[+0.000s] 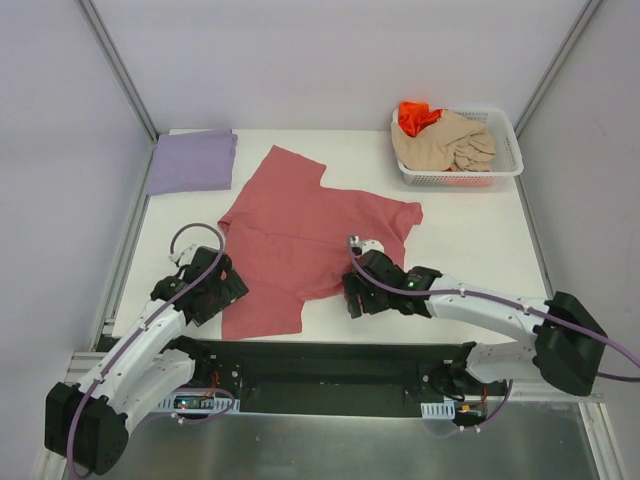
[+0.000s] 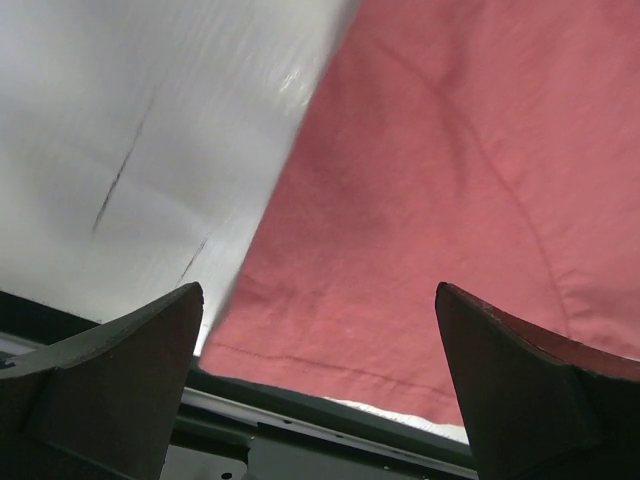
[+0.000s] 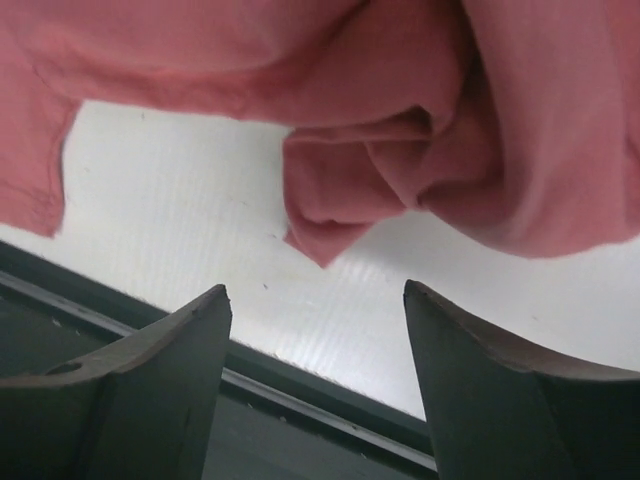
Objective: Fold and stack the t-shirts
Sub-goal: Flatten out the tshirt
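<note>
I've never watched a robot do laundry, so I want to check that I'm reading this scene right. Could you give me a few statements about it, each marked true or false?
1. The dusty rose-red cloth t-shirt lies spread out on the white table. True.
2. The lavender-purple cloth t-shirt sits in the white plastic mesh basket. False: it lies folded at the table's far left corner. The basket holds a beige tee and a bright orange tee.
3. The left gripper is clamped on the rose-red shirt. False: its jaws stand wide apart with nothing between them.
4. The right gripper is open by the shirt's near edge. True.
</note>
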